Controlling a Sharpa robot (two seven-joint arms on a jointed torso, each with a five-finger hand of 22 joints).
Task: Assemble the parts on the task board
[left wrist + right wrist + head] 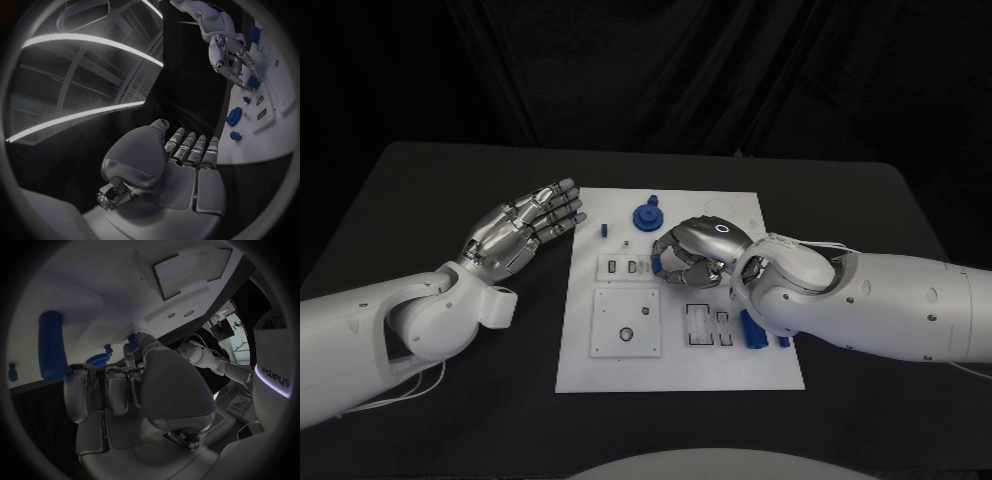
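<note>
**Right hand down on the board, left hand waiting wide**

Over on the left: left hand lifted above the black table, just beside the board's left edge, palm up, fingers straight and close together, holding nothing. Same story from the left wrist, fingers extended side by side and bare.

Moving across to the white board in the middle of the table. Blue round part standing near the far edge, a small blue peg to its left. Square plate with an oval hole on the near left.

Right hand curled down over the board's middle, fingers bent in. Gripping something or not? Yes; a small blue part at the fingertips. Long blue bar lying on the board beside the right wrist, seen close from the right wrist too.
</note>
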